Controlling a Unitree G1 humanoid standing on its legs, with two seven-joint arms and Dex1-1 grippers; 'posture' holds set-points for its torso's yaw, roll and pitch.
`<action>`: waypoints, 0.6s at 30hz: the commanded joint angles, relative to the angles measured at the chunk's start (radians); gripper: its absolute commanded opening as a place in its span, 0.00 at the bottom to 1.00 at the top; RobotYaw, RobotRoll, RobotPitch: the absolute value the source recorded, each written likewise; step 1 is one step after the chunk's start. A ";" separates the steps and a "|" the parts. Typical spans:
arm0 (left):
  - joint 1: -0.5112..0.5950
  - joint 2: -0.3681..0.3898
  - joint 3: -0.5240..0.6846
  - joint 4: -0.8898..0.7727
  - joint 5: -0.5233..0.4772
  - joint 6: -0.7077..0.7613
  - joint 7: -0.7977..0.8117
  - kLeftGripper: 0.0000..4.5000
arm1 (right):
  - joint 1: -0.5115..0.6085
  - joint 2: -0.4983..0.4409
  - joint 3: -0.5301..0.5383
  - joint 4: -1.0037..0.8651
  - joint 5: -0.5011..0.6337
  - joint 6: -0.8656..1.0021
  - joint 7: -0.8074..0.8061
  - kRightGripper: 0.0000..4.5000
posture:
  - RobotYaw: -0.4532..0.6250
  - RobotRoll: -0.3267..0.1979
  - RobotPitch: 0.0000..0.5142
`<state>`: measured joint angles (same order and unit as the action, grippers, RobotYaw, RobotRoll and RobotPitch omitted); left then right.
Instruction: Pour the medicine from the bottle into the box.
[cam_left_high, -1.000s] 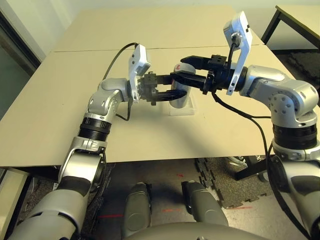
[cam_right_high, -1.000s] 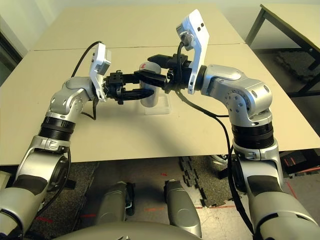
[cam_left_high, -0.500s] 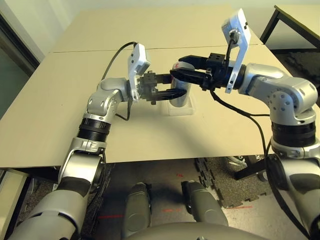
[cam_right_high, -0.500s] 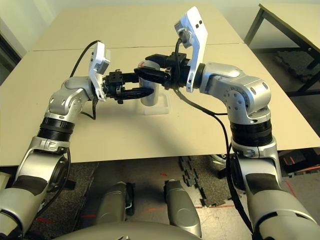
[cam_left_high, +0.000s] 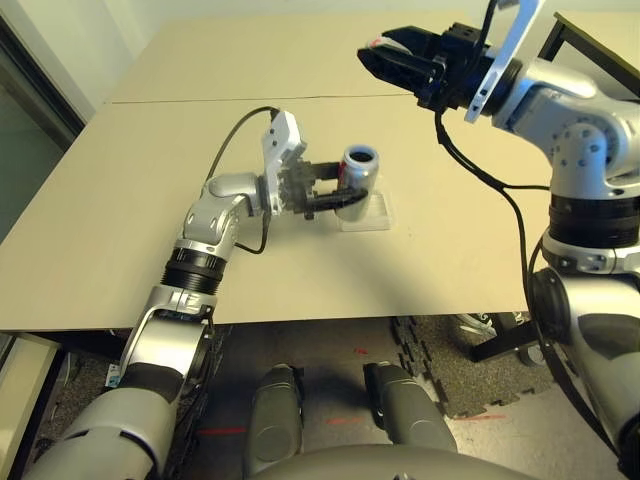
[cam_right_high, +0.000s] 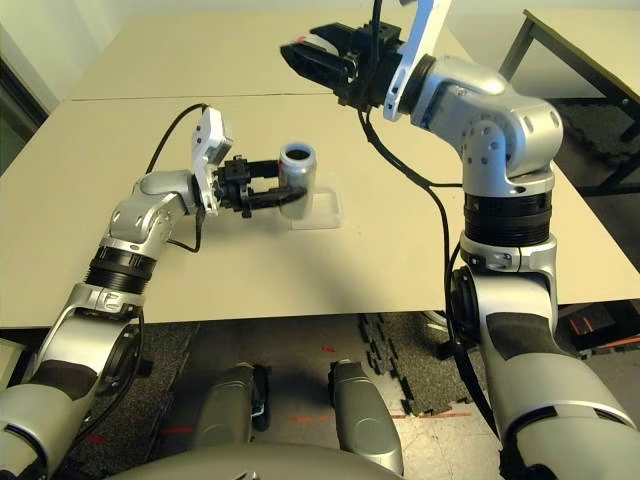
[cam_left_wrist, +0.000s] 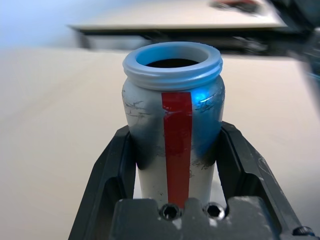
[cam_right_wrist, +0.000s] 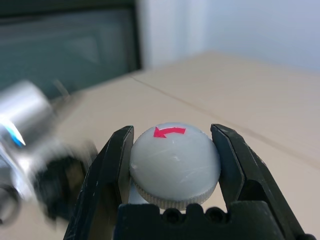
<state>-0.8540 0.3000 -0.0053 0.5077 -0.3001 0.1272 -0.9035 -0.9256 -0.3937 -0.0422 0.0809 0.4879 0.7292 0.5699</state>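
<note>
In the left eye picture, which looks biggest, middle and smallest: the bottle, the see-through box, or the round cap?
1. The bottle, held by the left gripper.
2. The box, partly hidden behind the bottle, so nearly a tie.
3. The cap, in the right gripper.

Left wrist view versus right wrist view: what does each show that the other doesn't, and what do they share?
Left wrist view: the bottle, upright and uncapped, its open mouth visible, clamped between the left gripper jaws, red stripe facing the camera.

Right wrist view: the round grey cap with a red arrow on top, held between the right gripper jaws.

Both: the beige table and black jaws shut on a grey part.
</note>
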 joint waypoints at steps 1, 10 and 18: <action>-0.036 -0.027 0.077 0.099 0.052 -0.126 0.212 0.55 | 0.038 0.043 0.008 0.067 -0.071 -0.084 -0.064 0.58 | 0.27 0.62 0.16; -0.004 -0.118 0.122 0.328 0.133 -0.350 0.502 0.55 | 0.085 0.121 -0.041 0.424 -0.245 -0.428 -0.246 0.58 | 0.29 0.62 0.15; -0.028 -0.149 0.132 0.529 0.177 -0.460 0.631 0.55 | 0.049 0.144 -0.087 0.779 -0.293 -0.642 -0.318 0.58 | 0.30 0.62 0.13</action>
<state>-0.8674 0.1557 0.1212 1.0061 -0.1420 -0.3042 -0.2950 -0.8611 -0.2571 -0.1080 0.7994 0.2034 0.1259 0.2684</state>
